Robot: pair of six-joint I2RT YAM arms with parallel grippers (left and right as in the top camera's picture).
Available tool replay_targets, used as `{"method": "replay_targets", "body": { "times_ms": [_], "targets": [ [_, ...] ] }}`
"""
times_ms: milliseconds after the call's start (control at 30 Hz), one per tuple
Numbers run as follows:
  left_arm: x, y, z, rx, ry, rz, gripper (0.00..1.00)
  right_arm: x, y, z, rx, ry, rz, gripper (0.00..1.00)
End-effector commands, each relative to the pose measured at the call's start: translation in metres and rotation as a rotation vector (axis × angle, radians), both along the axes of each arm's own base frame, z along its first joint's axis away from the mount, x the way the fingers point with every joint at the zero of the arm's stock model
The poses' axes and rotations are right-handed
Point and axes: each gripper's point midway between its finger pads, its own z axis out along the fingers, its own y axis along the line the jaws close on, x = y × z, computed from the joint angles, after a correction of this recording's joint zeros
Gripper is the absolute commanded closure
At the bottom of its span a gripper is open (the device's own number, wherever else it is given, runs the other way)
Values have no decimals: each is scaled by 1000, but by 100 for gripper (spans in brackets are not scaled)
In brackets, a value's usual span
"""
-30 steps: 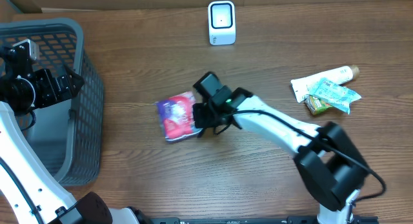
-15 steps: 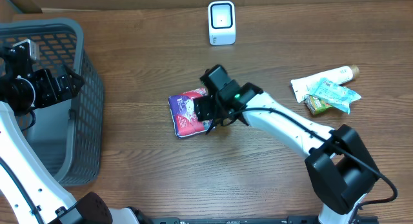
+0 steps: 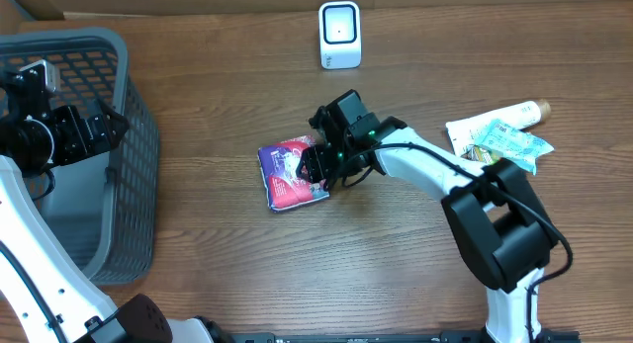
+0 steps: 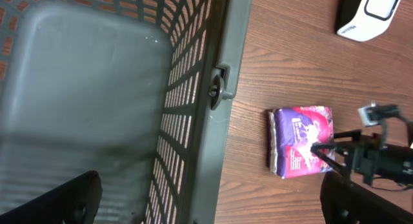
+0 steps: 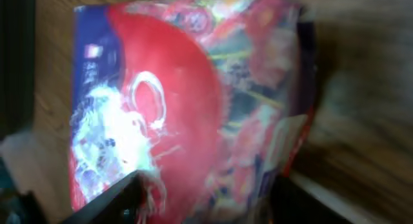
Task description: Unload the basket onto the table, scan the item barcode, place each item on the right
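The snack packet lies flat on the wooden surface near the middle of the overhead frame, its red and purple printed face up. No barcode shows on that face in any view.

The right end effector sits at the packet's right edge. From above its fingers seem to overlap that edge. In the right wrist view the packet fills the frame, with dark finger shapes low at either side. I cannot tell whether the jaws are pinching the packet or only standing around it.

The barcode scanner stands upright at the upper centre, well apart from the packet. The grey basket is at the left, and the left end effector hangs over it, spread wide and holding nothing. A tube and green sachets lie at the right.

The main risk is a poor hold. A thin, slick pouch taken by one edge could slide out or droop on lifting. If the code is on the underside, a lift without a turn would show the scanner the wrong face. Pressing down could also drag the packet across the surface instead of gripping it.
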Motion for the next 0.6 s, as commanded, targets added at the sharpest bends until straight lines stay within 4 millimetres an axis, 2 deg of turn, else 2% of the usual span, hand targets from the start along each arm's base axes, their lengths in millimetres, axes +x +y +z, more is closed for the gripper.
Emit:
{"method": "replay_targets", "body": {
  "times_ms": [0,100,200,367,567],
  "targets": [
    [2,0,-1,0,1,-5,0,-9,10,3,52,47,21,58],
    [2,0,-1,0,1,-5,0,-5,7,8,61,49,3,80],
    [2,0,-1,0,1,-5,0,-1,3,16,65,40,-7,90],
    [2,0,-1,0,1,-5,0,12,-21,46,-2,-63,-63,95],
    [2,0,-1,0,1,-5,1,34,-76,100,-267,-356,-200,96]
  ]
}}
